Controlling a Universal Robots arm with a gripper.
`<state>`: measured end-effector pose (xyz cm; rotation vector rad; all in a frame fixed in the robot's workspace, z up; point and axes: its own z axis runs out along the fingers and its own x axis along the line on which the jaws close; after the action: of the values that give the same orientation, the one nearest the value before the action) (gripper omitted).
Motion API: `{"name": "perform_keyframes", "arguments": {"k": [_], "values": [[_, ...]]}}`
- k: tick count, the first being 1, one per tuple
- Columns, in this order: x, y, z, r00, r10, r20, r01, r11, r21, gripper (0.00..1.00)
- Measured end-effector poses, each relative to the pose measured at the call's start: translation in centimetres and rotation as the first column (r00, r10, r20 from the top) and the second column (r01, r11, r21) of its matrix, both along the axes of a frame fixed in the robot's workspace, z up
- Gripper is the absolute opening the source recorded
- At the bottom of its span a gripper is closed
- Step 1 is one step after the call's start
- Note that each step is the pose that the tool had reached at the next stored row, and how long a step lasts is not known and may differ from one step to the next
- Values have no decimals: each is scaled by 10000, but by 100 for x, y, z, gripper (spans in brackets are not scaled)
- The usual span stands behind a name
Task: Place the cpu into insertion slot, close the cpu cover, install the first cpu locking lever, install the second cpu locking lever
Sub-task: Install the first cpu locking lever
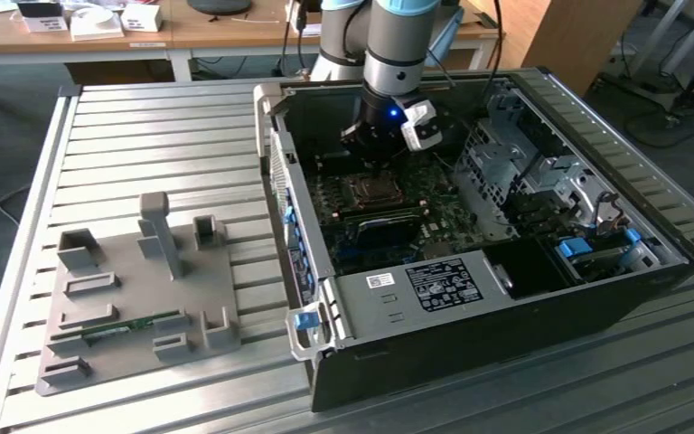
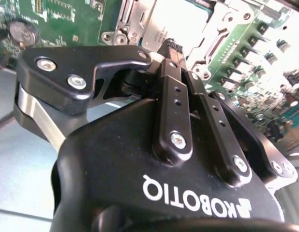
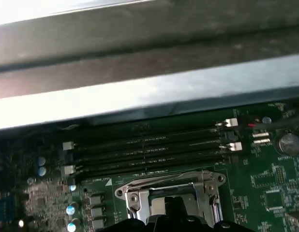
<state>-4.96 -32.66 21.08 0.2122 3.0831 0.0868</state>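
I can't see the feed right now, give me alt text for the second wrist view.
The black tool sits close above the motherboard, its two fingers drawn together, tips at the silvery cpu cover. The pale cpu shows through the cover's window. Green circuit board with a coin cell lies around it.

Even daylight over the exterior view; the computer case (image 1: pixel 468 307) interior lies in shadow. Glare whitens the case wall (image 3: pixel 140 96) in the first wrist view; nearby parts blur.
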Motion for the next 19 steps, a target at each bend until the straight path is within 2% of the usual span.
{"name": "perform_keyframes", "arguments": {"k": [4, 6, 9, 16, 19], "values": [[0, 0, -2, 9974, 721, 3, -721, 9974, 2, 11], [0, -5, -3, 9958, 911, 3, -911, 9958, -3, 11], [0, -32, -3, 9947, 1025, 1, -1025, 9947, -9, 11], [0, -132, -3, 9938, 1113, 1, -1113, 9938, -10, 11], [0, -145, 13, 9938, 1116, 0, -1116, 9938, -12, 11]]}}
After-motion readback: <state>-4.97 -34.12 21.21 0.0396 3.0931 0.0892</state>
